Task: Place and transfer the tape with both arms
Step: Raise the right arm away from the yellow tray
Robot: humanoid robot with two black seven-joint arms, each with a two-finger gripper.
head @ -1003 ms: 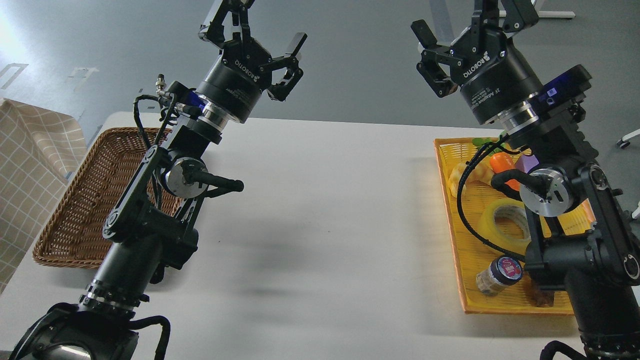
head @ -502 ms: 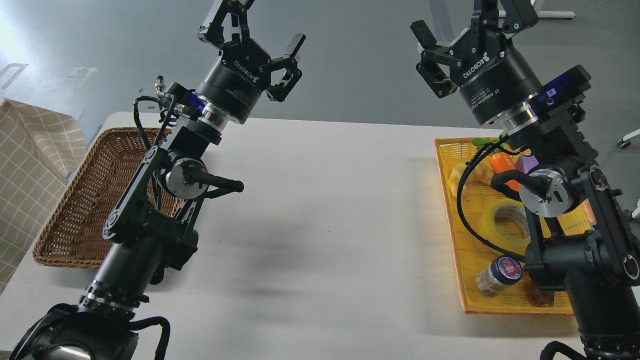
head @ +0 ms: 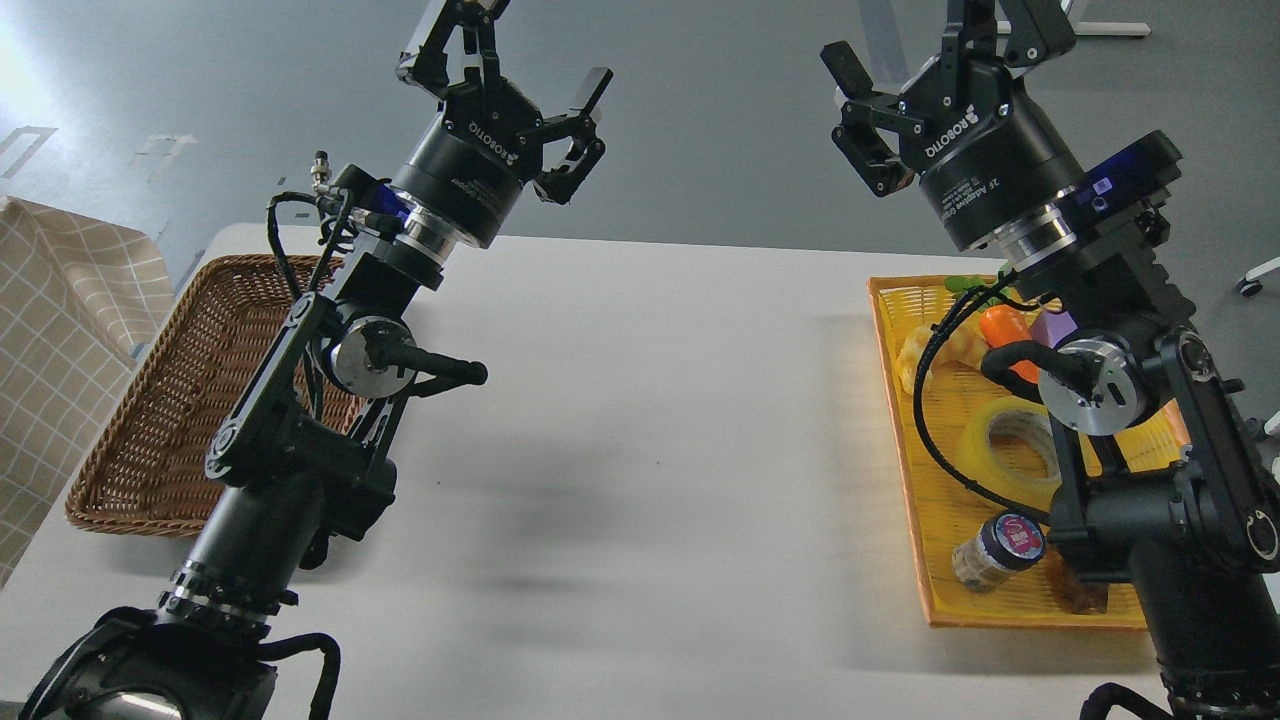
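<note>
Tape (head: 1012, 452) lies flat in the yellow tray (head: 935, 560) at the bench's right side, core facing up, partly hidden behind the right arm (head: 1150, 440) and its black cable. Only one view, from the head.

Left hand (head: 505, 65) is raised above the far edge of the bench (head: 640, 430), fingers spread wide, nothing between them. Left arm (head: 290, 440) comes up from the lower left corner, crossing in front of the brown wicker basket (head: 150, 430), which sits at the bench's left edge. A checked cloth (head: 60, 330) shows just left of the basket.

Right hand (head: 935, 40) is also up high, over the far end of the tray, fingers apart and holding nothing; its upper finger runs off the top edge of the frame. It's well apart from the tape.

In the tray w/ the tape: a small jar (head: 995, 553) w/ a dark lid, lying tilted near the tray's front, just beside the tape; an orange item (head: 1003, 325), a pale yellow item (head: 950, 350) and a purple block (head: 1058, 325) toward the back, plus something green (head: 968, 283) at the far rim. A small brown object (head: 1085, 595) sits at the tray's front, near the arm base; can't tell what it is.

Bench centre between the two arms shows only soft shadows.
</note>
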